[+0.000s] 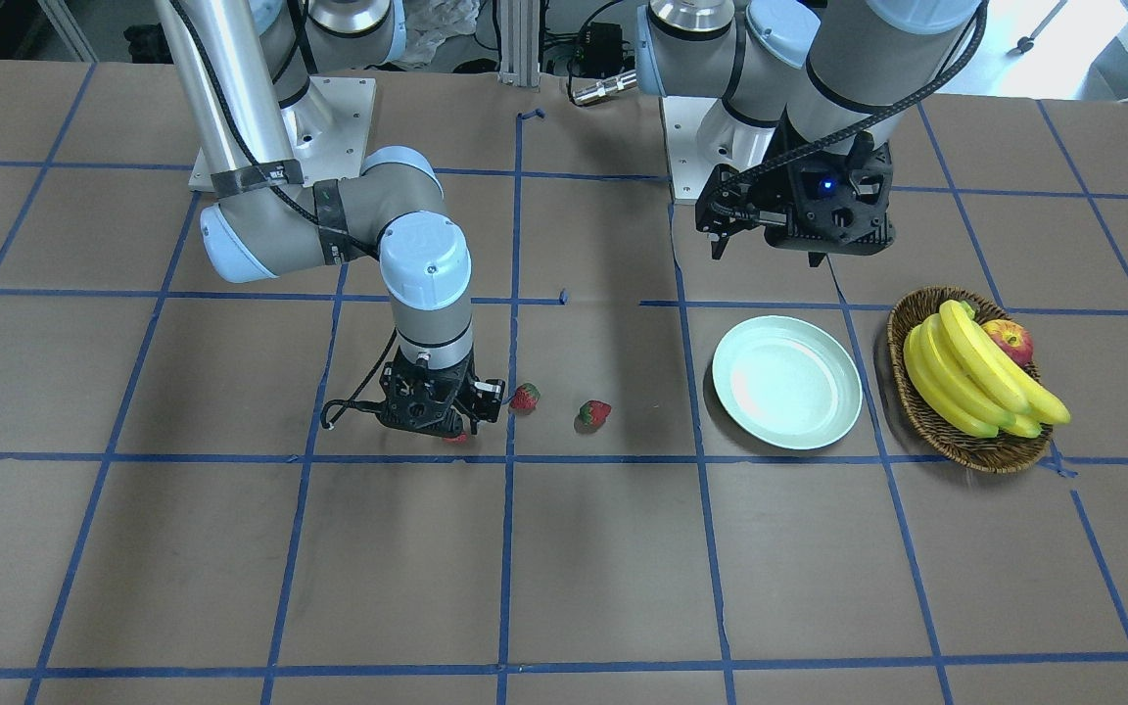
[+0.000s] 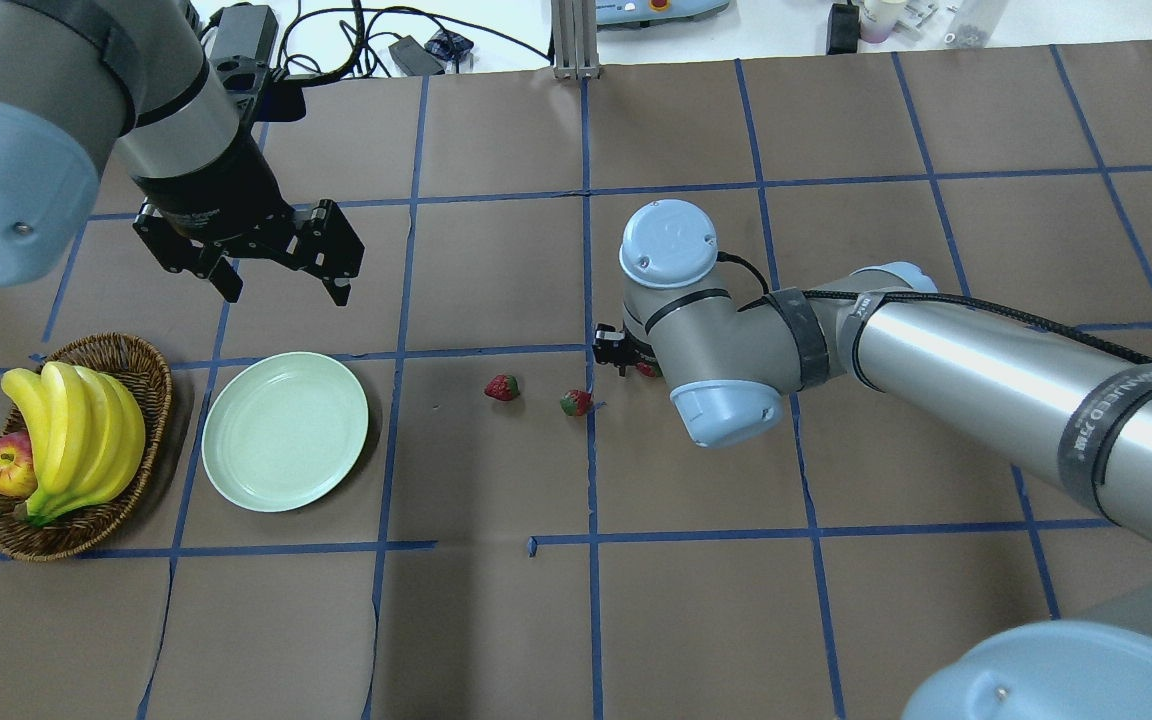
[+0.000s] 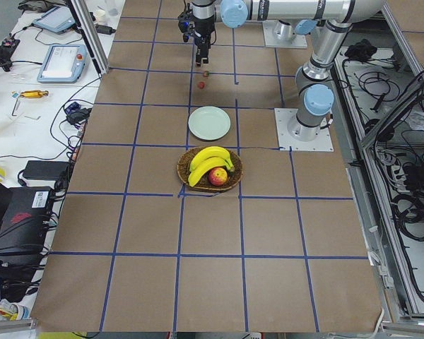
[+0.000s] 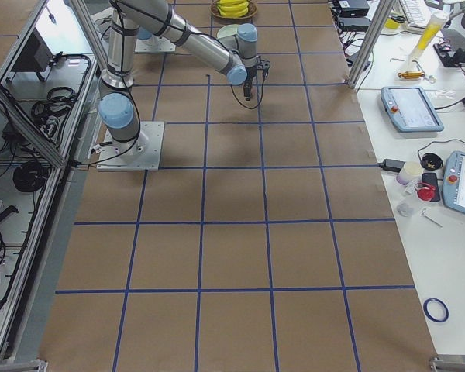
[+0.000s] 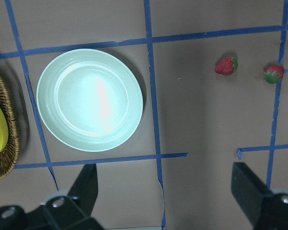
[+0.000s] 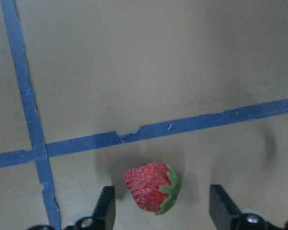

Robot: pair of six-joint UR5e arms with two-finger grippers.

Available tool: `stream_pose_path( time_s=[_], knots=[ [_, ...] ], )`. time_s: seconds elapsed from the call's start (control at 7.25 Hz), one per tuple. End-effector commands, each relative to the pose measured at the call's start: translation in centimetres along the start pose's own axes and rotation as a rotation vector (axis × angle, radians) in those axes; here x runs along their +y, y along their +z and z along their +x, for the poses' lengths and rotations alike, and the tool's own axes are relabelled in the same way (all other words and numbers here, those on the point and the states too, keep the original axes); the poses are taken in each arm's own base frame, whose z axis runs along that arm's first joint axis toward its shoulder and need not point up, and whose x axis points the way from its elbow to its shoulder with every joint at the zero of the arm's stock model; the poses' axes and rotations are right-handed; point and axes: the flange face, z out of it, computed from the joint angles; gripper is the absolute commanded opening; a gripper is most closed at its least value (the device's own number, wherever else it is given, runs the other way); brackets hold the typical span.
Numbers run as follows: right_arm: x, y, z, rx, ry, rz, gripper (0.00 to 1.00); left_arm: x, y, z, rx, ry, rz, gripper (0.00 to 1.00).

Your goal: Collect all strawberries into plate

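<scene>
Three small red strawberries lie on the brown table. Two lie free (image 1: 525, 397) (image 1: 594, 413), also in the overhead view (image 2: 502, 387) (image 2: 576, 402) and the left wrist view (image 5: 225, 66) (image 5: 273, 74). The third strawberry (image 6: 151, 187) lies between the fingers of my right gripper (image 1: 456, 431), which is open and low over it. The pale mint-green plate (image 1: 786, 382) (image 2: 285, 431) (image 5: 90, 99) is empty. My left gripper (image 2: 286, 285) is open and empty, held above the table just beyond the plate.
A brown wicker basket (image 2: 151, 370) with bananas (image 2: 76, 430) and an apple (image 2: 8, 465) stands beside the plate, on its side away from the strawberries. Blue tape lines grid the table. The right arm's wrist (image 2: 726, 400) hangs over the table near the strawberries.
</scene>
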Motion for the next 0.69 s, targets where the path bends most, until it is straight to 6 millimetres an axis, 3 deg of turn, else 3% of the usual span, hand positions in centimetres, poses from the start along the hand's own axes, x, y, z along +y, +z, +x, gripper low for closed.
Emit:
stream_pose_path(
  time_s=[0.0, 0.28, 0.55],
  knots=[
    [-0.5, -0.4, -0.2, -0.014, 0.019, 0.008, 0.0, 0.0, 0.0, -0.1, 0.0, -0.001, 0.0, 1.0],
    [-2.9, -3.6, -1.6, -0.071, 0.11, 0.064, 0.0, 0.0, 0.0, -0.1, 0.002, -0.001, 0.0, 1.0],
    [-2.0, -5.1, -3.8, -0.226, 0.154, -0.005, 0.0, 0.0, 0.0, 0.0, 0.002, 0.0, 0.0, 1.0]
  ],
)
